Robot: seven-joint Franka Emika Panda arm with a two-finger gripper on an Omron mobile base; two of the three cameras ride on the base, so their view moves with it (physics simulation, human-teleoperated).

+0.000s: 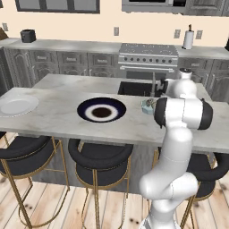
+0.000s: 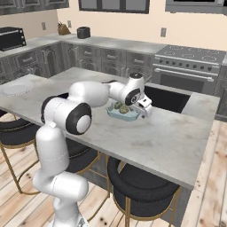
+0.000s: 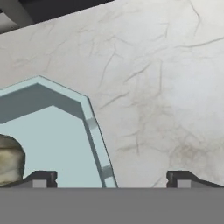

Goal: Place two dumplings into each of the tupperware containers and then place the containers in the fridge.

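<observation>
A pale teal-blue tupperware container [image 2: 128,117] sits on the island counter beside the sink, with two tan-olive dumplings [image 2: 121,107] inside. In the left base view the container [image 1: 146,107] peeks out from behind my arm. My gripper [image 2: 146,114] hangs open at the tub's right end, pointing down. In the hand view the gripper [image 3: 111,179] straddles the tub's rim [image 3: 94,129]. One fingertip [image 3: 41,178] is over the tub's inside next to a dumpling [image 3: 9,164]. The other fingertip [image 3: 181,178] is over bare counter. Nothing is gripped. The fridge is out of view.
A round dark-blue plate [image 1: 102,110] lies mid-island and a round white plate [image 1: 18,106] at its left end. The dark sink [image 2: 166,98] with a faucet [image 1: 153,84] lies just behind the tub. Black stools [image 1: 99,156] line the near edge. The stove [image 1: 147,56] stands at the back wall.
</observation>
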